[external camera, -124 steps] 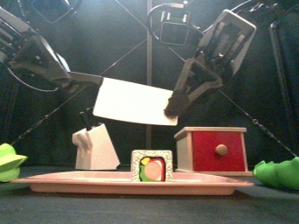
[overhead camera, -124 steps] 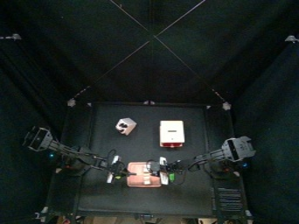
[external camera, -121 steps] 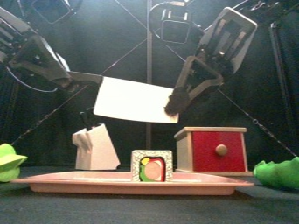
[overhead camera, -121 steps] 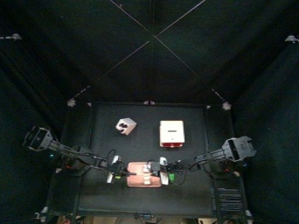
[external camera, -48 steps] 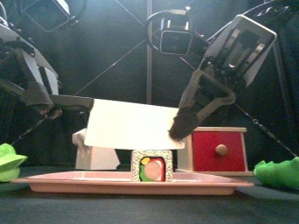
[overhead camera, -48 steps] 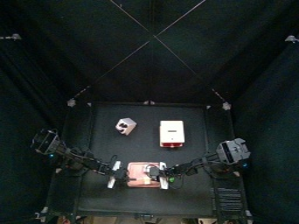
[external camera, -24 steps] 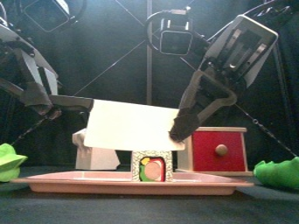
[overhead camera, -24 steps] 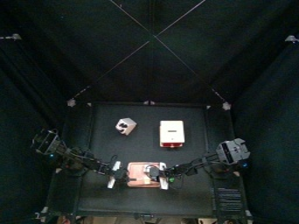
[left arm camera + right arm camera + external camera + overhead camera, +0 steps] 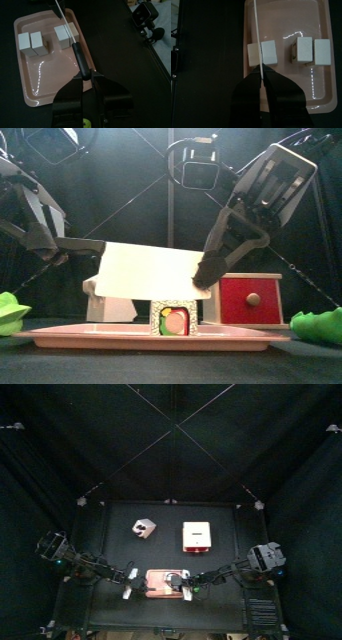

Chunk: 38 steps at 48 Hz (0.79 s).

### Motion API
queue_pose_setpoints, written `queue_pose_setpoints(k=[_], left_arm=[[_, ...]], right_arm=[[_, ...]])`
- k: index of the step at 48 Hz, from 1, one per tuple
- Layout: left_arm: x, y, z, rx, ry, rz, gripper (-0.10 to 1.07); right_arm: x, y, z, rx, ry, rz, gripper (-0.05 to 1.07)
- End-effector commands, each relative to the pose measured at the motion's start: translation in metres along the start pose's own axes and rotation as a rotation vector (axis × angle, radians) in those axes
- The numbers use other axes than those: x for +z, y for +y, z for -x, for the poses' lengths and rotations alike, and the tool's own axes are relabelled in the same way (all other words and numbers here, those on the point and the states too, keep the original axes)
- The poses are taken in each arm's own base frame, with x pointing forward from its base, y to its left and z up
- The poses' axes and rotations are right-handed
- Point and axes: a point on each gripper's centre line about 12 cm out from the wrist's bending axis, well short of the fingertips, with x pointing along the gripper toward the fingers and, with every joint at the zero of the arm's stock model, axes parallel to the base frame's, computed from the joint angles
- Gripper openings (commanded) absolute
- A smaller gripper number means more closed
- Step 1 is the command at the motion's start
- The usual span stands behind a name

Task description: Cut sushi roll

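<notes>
1. Your sushi roll (image 9: pixel 174 317) sits on the pink tray (image 9: pixel 80 335).
2. Your left gripper (image 9: pixel 89 77) pinches the knife (image 9: pixel 150 271) handle; the right gripper (image 9: pixel 260 76) pinches its blade.
3. Behind stands your red box (image 9: pixel 249 299).

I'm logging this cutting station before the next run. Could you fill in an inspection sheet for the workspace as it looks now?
Surface: black table, green items beside the tray.
Job's things: pink tray holding sushi pieces; cleaver blade down on the roll, which shows a cut.
Clutter: white knife block; red and white box; green items at both front edges.
Grippers: left pincer shut on the cleaver's handle; right pincer shut on the blade's edge.
Cables: nothing seen on the table.
Surroundings: black curtains, crossed cords overhead.
</notes>
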Motion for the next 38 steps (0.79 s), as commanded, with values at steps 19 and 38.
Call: queue_pose_setpoints(k=[19, 38], left_arm=[[0.0011, -0.0071, 0.0030, -0.021, -0.006, -0.032, 0.45], [-0.0038, -0.0041, 0.0007, -0.013, 0.012, -0.029, 0.45]], right_arm=[[0.0015, -0.0053, 0.0039, -0.009, -0.002, -0.009, 0.26], [-0.0081, -0.0071, -0.0042, -0.017, 0.031, -0.014, 0.26]])
